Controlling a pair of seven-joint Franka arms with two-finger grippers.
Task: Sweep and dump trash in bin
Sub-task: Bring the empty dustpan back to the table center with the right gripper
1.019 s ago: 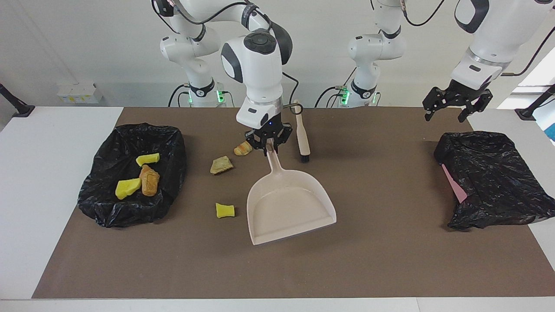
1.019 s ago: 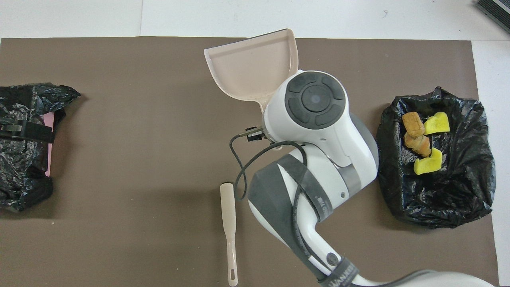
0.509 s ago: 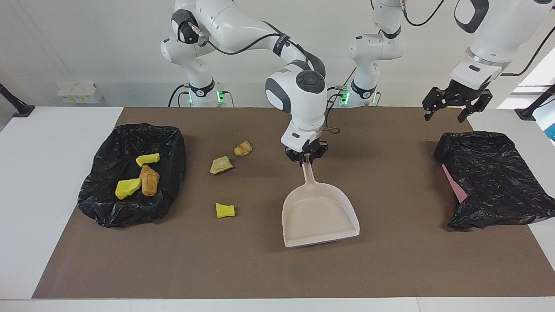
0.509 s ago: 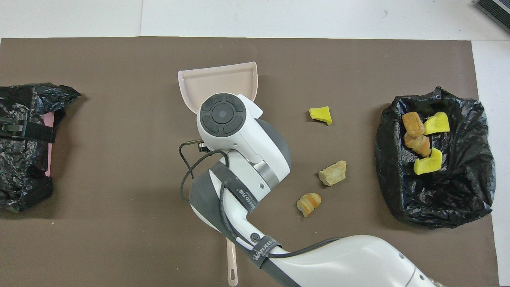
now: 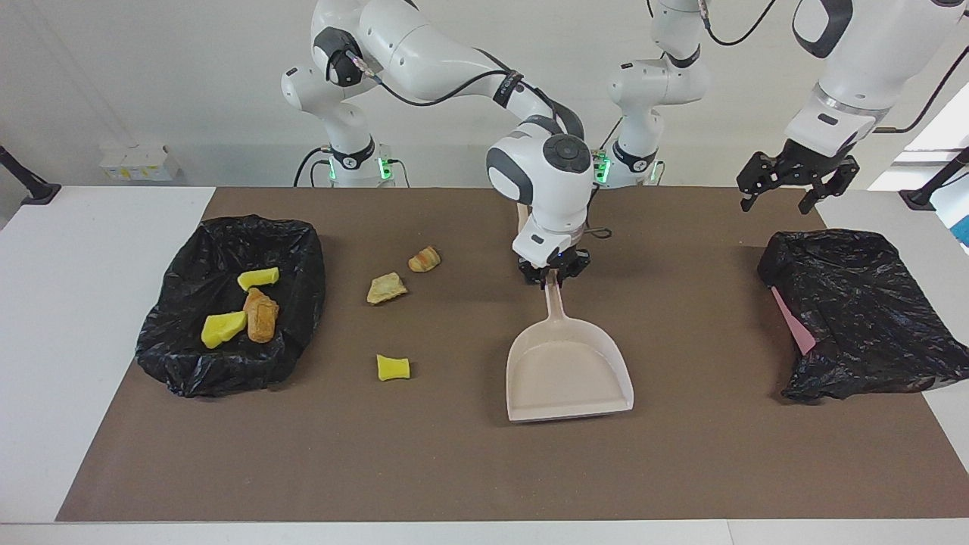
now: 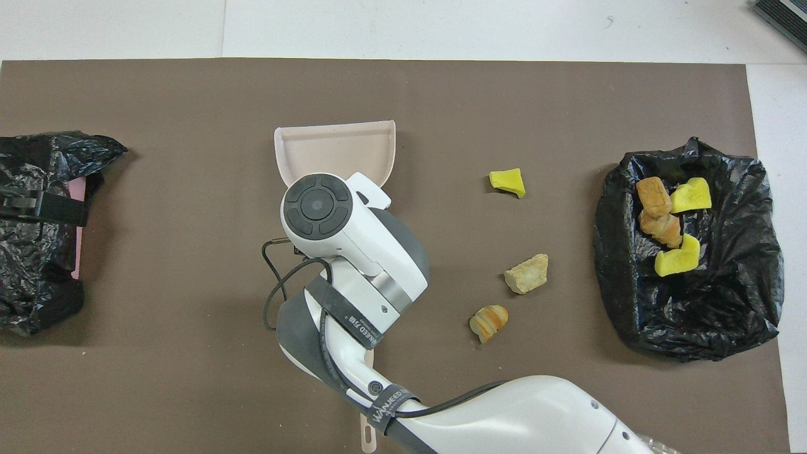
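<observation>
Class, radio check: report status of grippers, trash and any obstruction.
Right gripper shut on dustpan handle. Left gripper open, waiting over table edge. Three trash bits on mat, four in bin. Nothing blocking.

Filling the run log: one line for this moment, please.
right hand: shut on dustpan handle | left hand: open, waiting | loose trash: three bits

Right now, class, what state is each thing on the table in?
Dustpan: empty, handle held by right gripper.
Left gripper: open, waiting over the table edge.
Bin: holds four trash bits.
Three trash bits: loose on the mat.
Brush: mostly hidden.
</observation>
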